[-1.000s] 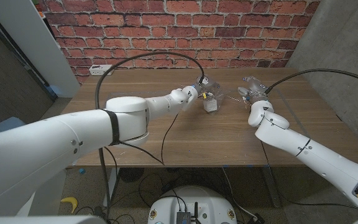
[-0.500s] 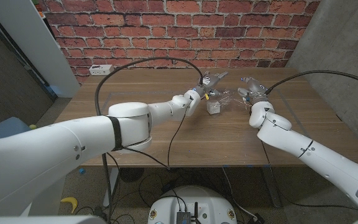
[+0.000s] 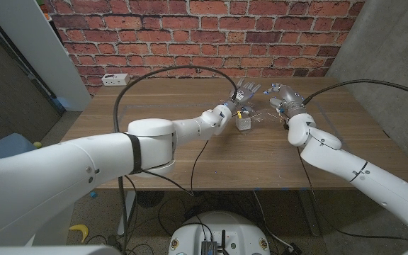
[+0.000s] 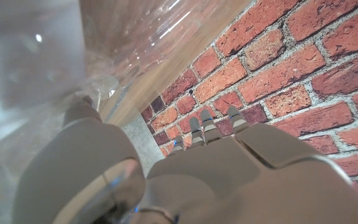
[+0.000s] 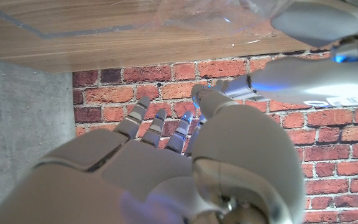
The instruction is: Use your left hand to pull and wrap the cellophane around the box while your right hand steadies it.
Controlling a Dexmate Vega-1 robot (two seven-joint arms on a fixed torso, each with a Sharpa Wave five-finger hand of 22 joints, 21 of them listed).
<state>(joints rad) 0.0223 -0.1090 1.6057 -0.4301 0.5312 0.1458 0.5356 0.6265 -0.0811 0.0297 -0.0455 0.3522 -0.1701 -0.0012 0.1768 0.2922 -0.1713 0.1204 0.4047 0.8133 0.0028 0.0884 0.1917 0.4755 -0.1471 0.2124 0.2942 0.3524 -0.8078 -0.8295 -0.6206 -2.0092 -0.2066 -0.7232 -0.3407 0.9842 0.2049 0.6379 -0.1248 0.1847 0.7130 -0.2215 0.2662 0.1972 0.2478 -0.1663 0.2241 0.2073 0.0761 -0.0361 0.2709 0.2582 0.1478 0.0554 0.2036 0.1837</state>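
Cellophane, clear and crinkled, spreads around a small pale box that sits on the wooden tabletop toward its far middle, in front of a red brick wall. The left hand reaches in from the near left and hovers just above and behind the box, its fingers spread and pointing level toward the brick wall; whether any of them pinch the film cannot be told from the head view. In the left wrist view, clear film fills the area beside the thumb, very close to it, but a grip is not plainly visible. The right hand is raised just to the right of the box, fingers apart and partly curled, near the film's edge; contact with the box cannot be told. A black cable arcs over the tabletop behind the left arm. A white power strip lies at the far left edge, well apart from the box.
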